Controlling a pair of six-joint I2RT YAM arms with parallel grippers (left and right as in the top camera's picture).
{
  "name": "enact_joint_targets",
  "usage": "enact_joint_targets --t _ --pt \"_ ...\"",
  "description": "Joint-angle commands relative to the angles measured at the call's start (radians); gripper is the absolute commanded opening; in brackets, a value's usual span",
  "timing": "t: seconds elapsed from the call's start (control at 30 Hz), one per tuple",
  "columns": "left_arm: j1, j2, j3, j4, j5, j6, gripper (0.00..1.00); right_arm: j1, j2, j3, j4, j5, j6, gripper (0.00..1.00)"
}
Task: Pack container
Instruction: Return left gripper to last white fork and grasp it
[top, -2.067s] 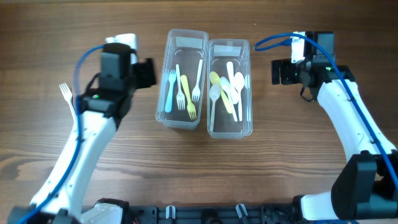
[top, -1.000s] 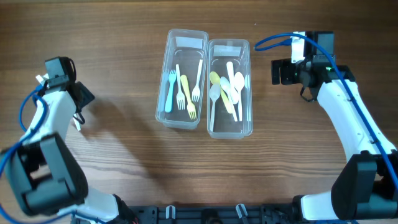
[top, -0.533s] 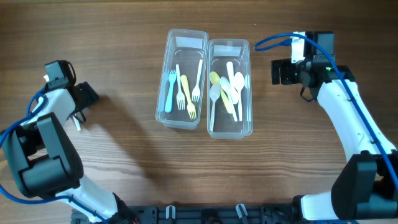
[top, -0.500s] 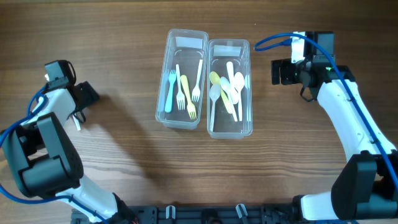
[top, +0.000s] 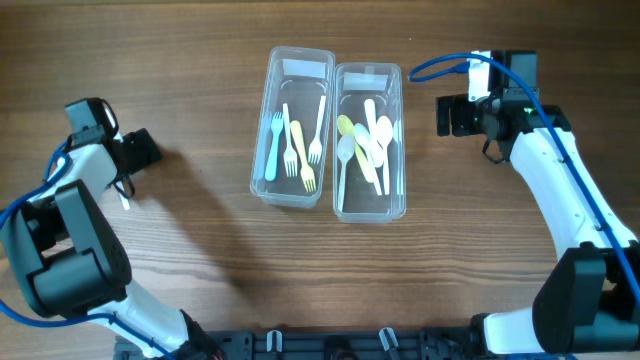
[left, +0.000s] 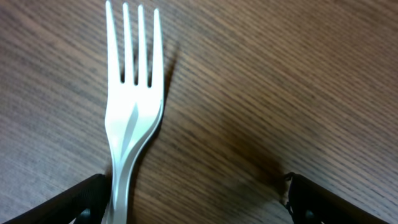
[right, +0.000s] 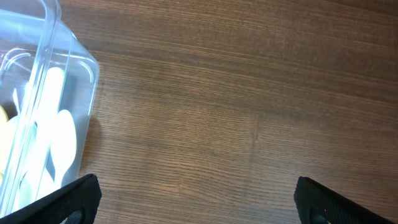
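Observation:
A white plastic fork lies on the wood table at the far left; in the overhead view only its handle end shows beside my left arm. My left gripper is open low over it, the handle running in next to the left finger. It sits at the table's left edge in the overhead view. Two clear containers stand at centre: the left one holds several forks, the right one holds several spoons. My right gripper is open and empty beside the spoon container.
The right arm reaches along the right side, its gripper just right of the spoon container. Bare wood lies between the white fork and the containers.
My left arm swung from beside the fork container out to the far left, down over the white fork, then shifted slightly. The right arm has not moved.

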Motion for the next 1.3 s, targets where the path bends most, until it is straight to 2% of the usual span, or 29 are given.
enact_joint_targets --t 0.0,0.17,0.27,0.3,0.33,0.37,0.4,0.43,0.6,0.73,0.83,1.1,1.27 --pt "0.031 0.017 0.007 0.002 0.068 0.039 0.93 0.001 -0.005 0.002 0.003 0.017 -0.009 1.00" --pt "0.060 0.017 0.007 0.003 0.069 0.038 0.91 0.001 -0.005 0.002 0.003 0.017 -0.008 1.00" --pt "0.068 0.017 0.007 0.002 0.079 0.038 0.84 0.001 -0.005 0.002 0.003 0.017 -0.009 1.00" --pt "0.068 0.017 0.007 0.002 0.086 0.038 0.76 0.001 -0.005 0.002 0.003 0.017 -0.008 1.00" --pt "0.068 0.017 0.007 0.002 0.093 0.038 0.63 0.001 -0.005 0.002 0.003 0.017 -0.009 1.00" --pt "0.068 0.017 0.007 0.001 0.094 0.037 0.40 0.001 -0.005 0.002 0.003 0.017 -0.008 1.00" --pt "0.068 0.017 0.007 0.000 0.094 0.037 0.33 0.001 -0.005 0.002 0.003 0.017 -0.008 1.00" --pt "0.068 0.017 0.007 -0.002 0.094 0.037 0.29 0.001 -0.005 0.002 0.003 0.017 -0.008 1.00" --pt "0.068 0.017 0.007 -0.006 0.094 0.037 0.24 0.001 -0.005 0.002 0.003 0.017 -0.009 1.00" --pt "0.068 0.017 0.007 -0.010 0.094 0.015 0.06 0.001 -0.005 0.002 0.003 0.017 -0.009 1.00" --pt "0.068 0.016 0.007 -0.009 0.094 -0.024 0.04 0.001 -0.005 0.002 0.003 0.017 -0.009 1.00" --pt "0.068 0.008 0.007 -0.002 0.166 -0.026 0.04 0.001 -0.005 0.002 0.003 0.017 -0.008 1.00" --pt "0.067 -0.055 0.007 0.030 0.325 -0.026 0.04 0.001 -0.005 0.002 0.003 0.017 -0.009 1.00"
